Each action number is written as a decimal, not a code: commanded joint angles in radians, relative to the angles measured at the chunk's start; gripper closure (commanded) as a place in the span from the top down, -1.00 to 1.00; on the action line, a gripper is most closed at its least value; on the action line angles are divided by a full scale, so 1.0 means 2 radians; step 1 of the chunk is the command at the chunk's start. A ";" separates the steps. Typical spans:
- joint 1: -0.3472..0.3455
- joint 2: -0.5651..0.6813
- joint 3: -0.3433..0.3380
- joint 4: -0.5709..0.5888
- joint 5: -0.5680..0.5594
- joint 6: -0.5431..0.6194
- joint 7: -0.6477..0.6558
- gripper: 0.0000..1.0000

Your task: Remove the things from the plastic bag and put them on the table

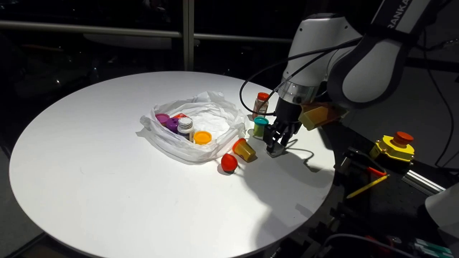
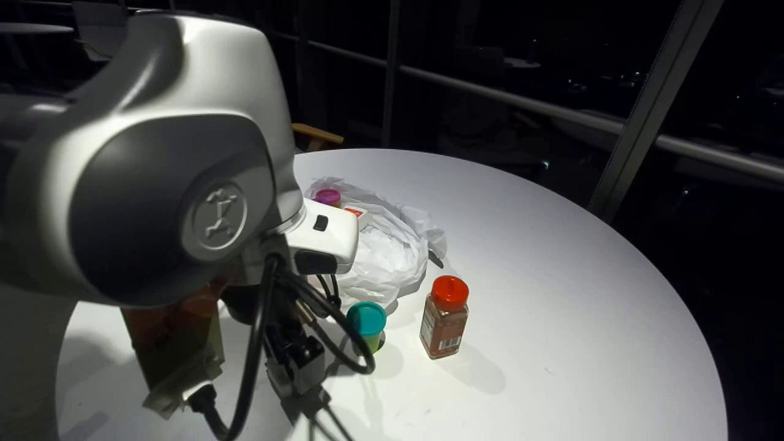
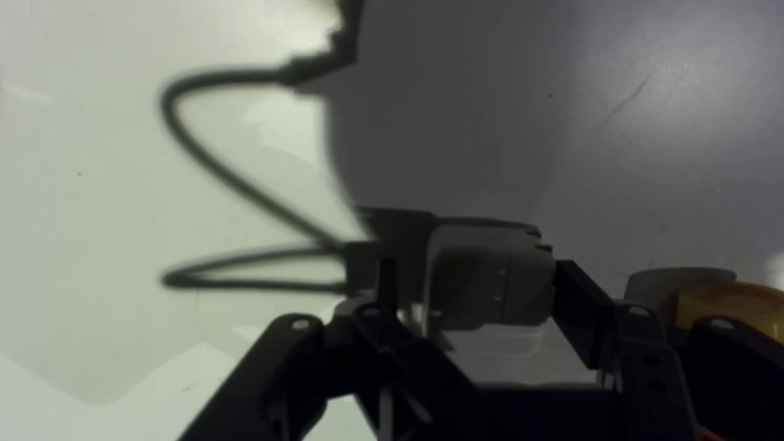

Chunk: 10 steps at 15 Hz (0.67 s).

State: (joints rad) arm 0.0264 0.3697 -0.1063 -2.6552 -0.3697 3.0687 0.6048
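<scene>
Straddling a small white box [image 1: 275,150], my fingers [image 3: 582,312] stand parted, a gap showing on one side. Box between the tips, seemingly down on the table [image 1: 143,204]. I judge it light, stiff, slick-walled: opposite sides, mild squeeze. Away from the fingers, in the plastic bag [image 1: 179,151], a white-capped bottle [image 1: 185,129]: likely rigid, heavier; I'd pinch below the cap.

Dark beyond a slim upright post [image 1: 188,39] and a pale horizontal rail [image 1: 89,29] — flecked with tiny lights [image 1: 57,81] — and, in an exterior view, furnished with a pale chair [image 2: 101,27] beside a distant tabletop [image 2: 30,28].
</scene>
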 commanded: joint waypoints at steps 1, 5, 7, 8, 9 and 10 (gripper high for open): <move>0.075 -0.081 -0.084 -0.018 -0.042 -0.034 0.029 0.93; 0.112 -0.152 -0.082 0.022 -0.076 -0.158 0.018 1.00; 0.092 -0.147 -0.024 0.072 -0.033 -0.219 -0.023 0.99; 0.086 -0.134 -0.001 0.102 -0.001 -0.236 -0.056 1.00; 0.081 -0.112 0.018 0.139 0.037 -0.248 -0.091 1.00; 0.078 -0.096 0.032 0.168 0.064 -0.258 -0.120 1.00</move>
State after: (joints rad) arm 0.2213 0.0754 -0.1385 -2.4977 -0.3838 2.6272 0.5249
